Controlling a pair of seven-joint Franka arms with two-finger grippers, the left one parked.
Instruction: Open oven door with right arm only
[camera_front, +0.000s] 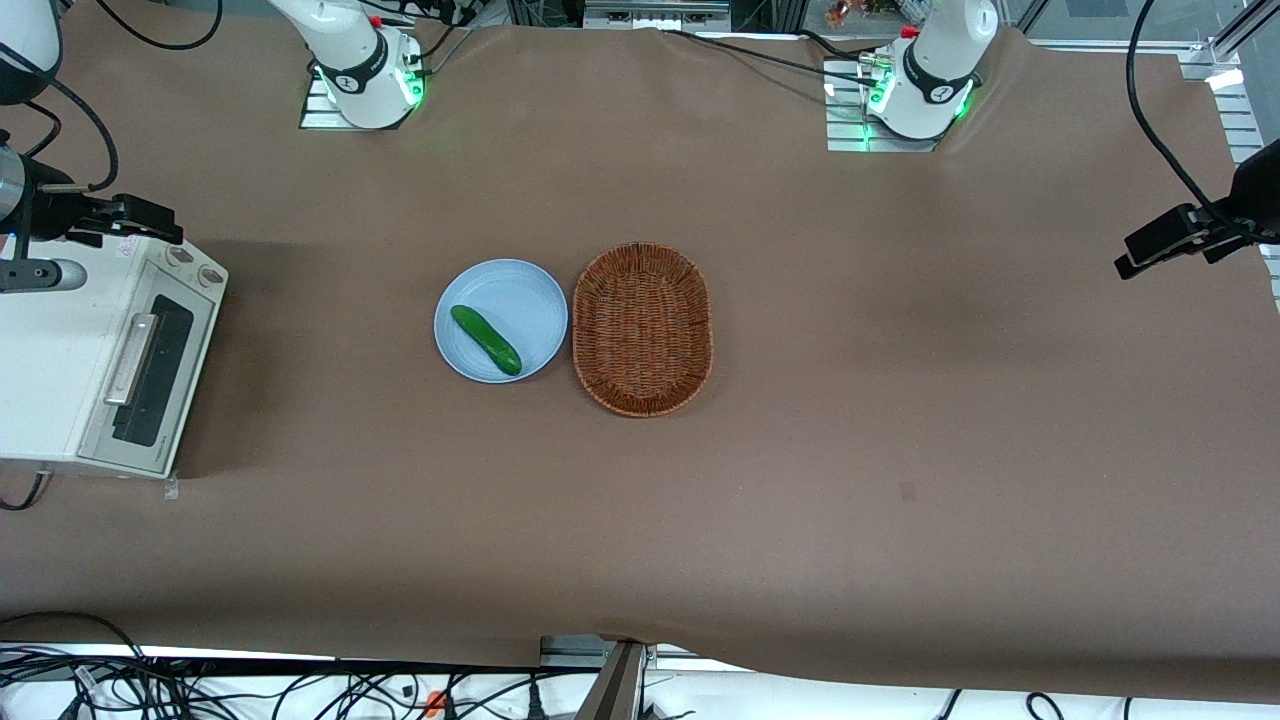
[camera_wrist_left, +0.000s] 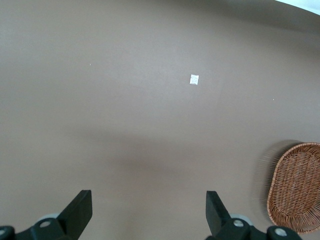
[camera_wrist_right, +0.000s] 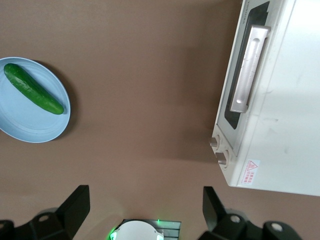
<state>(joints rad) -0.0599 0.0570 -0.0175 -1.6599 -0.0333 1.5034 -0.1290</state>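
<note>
The cream-white toaster oven (camera_front: 50, 350) stands at the working arm's end of the table. Its oven door (camera_front: 150, 370) is shut, with a dark glass window and a silver bar handle (camera_front: 132, 358). In the right wrist view the door (camera_wrist_right: 240, 107) and handle (camera_wrist_right: 248, 67) face the open table. My right gripper (camera_front: 150, 222) hangs above the oven's knob end, farther from the front camera than the handle. It is open and empty (camera_wrist_right: 145, 200), high above the table, touching nothing.
Two round knobs (camera_front: 195, 265) sit beside the door. A blue plate (camera_front: 520, 300) with a cucumber (camera_front: 485, 340) and a wicker basket (camera_front: 642, 262) lie mid-table. The arm base (camera_front: 365, 70) stands farther back.
</note>
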